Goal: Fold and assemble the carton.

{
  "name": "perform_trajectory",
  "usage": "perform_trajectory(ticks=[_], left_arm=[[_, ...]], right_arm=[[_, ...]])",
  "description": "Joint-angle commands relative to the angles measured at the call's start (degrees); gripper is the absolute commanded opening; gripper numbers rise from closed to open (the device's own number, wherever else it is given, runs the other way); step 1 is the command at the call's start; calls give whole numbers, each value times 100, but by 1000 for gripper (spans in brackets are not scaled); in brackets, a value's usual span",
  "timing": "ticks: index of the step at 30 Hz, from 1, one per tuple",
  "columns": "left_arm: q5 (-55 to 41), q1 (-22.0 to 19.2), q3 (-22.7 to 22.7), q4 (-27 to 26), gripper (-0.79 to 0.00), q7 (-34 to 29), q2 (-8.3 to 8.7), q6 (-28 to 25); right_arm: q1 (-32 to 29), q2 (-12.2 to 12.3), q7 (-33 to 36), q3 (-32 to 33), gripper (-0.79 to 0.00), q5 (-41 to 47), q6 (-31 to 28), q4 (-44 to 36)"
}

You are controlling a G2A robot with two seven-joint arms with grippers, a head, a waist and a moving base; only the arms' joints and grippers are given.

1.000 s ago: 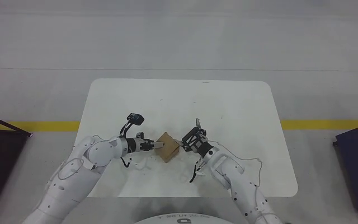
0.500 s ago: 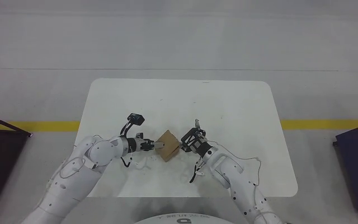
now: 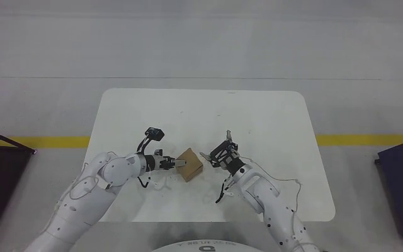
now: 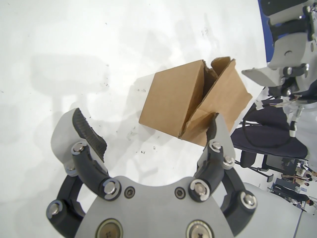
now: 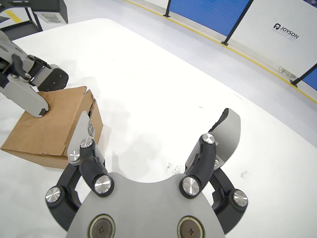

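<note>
Brown cardboard sits between your two arms: the carton [image 3: 189, 165] rests on the white tabletop [image 3: 264, 120], toward the near edge and roughly midway across. Two of its flaps meet along a slanted seam, and a dark gap is open between them at one end. Their edges look a little torn there.

Your left claw [image 3: 178, 163] is spread wide and grips nothing. One fingertip [image 4: 215, 125] touches a flap of the carton at its corner, while the other finger hangs apart over bare tabletop.

Your right claw [image 3: 215, 145] is on the carton's other side, also spread wide and holding nothing. One finger [image 5: 83, 127] is just beside the carton's corner, but you cannot tell whether it touches. The other finger stands well clear, over the tabletop.
</note>
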Motion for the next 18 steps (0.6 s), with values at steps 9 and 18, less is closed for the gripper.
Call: perform_trajectory(ticks=[9,18], left_arm=[[-17,-32,27,32,0,3,0,12],[-29,-52,38,48,0,-11,5,5]], right_arm=[[82,8,50,-12,0,58,-180,-42],[510,-66,374,-493,0,-173,-263,240]])
